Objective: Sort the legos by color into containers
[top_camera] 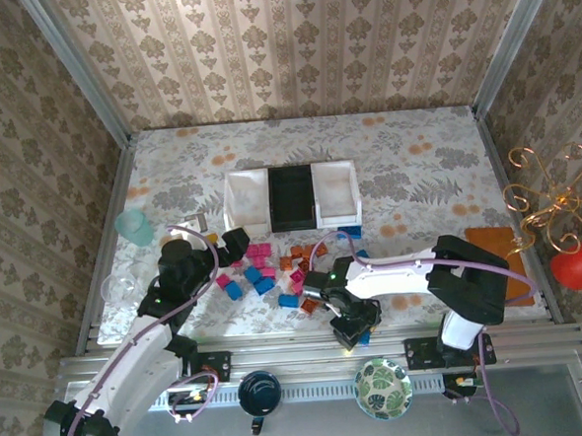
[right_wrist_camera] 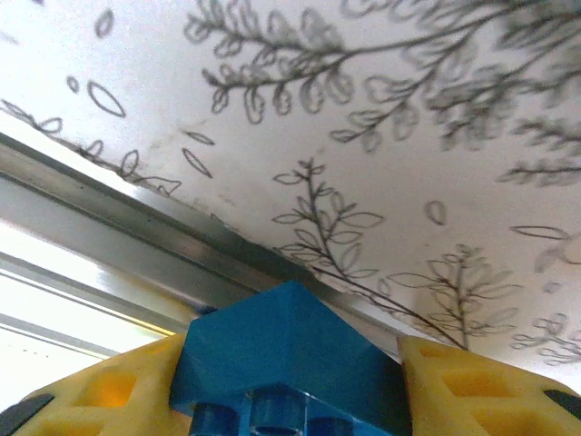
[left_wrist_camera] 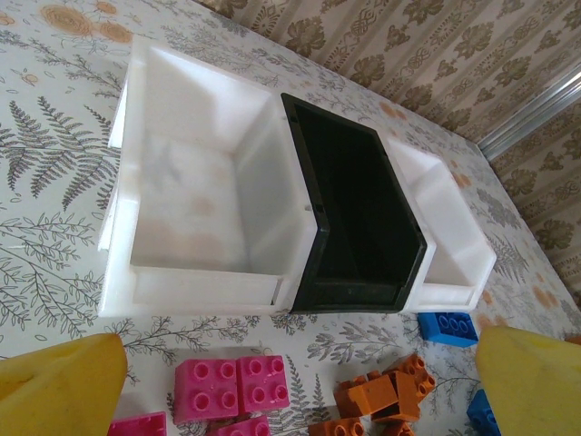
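Barely begun: my right pincer (right_wrist_camera: 290, 392) grips one small blue plastic brick (right_wrist_camera: 277, 341) by the floral surface's (top_camera: 417, 171) 6 o'clock edge, my left pincer (left_wrist_camera: 295, 377) gapes wide, the three shallow rectangular trays (left_wrist_camera: 354, 218) lie empty, and the loose orange, pink and blue bricks (top_camera: 262, 267) lie at their 6 o'clock.

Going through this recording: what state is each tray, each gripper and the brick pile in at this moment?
left white tray, empty.
black tray, empty.
right white tray, empty.
left gripper, open, holding nothing, over the bricks in front of the trays.
right gripper, closed on a blue brick by the near edge of the table.
loose bricks, unsorted on the table.
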Tool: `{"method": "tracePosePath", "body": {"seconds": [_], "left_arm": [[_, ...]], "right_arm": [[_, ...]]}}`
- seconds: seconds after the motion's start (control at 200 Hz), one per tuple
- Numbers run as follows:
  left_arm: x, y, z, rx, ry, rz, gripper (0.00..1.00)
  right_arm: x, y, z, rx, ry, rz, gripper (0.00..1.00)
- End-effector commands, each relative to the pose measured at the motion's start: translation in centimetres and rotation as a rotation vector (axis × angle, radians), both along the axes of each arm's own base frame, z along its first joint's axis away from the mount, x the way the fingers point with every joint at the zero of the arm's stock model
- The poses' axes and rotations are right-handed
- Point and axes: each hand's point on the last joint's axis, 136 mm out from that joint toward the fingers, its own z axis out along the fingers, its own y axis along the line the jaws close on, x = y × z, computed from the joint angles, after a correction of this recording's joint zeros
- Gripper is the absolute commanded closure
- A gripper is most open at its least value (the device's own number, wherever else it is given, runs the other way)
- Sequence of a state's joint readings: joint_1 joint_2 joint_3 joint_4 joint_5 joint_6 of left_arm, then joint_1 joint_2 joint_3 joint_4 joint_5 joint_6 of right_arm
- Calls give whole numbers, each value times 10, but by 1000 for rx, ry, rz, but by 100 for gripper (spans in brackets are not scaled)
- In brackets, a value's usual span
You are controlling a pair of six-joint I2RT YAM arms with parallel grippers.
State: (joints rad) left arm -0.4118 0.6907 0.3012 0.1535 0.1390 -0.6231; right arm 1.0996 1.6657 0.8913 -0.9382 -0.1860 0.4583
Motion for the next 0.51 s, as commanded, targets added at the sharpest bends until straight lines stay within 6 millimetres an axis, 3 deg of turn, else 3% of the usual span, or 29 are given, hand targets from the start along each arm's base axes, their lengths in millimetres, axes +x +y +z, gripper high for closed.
{"method": "tracePosePath", "body": {"seconds": [0.0,0.145,0.25,0.32,0.5], "left_arm": [[-3,-1,-2,11,-9,-14,0],[-2,-1,-1,6,-10,-13,0],[-1,-2,1,2,-11,-13,0],[0,-2,2,1,-11,-11,0],[0,-2,5,-7,-6,-8,0]], "right_arm": [[15,5,15,58,-93,26,66],[27,13,37,142,-171,19,73],[56,21,65,213,-289,0,73],[95,26,90,261,-411,-33,73],[224,38,163,486,-803,-274,72]]}}
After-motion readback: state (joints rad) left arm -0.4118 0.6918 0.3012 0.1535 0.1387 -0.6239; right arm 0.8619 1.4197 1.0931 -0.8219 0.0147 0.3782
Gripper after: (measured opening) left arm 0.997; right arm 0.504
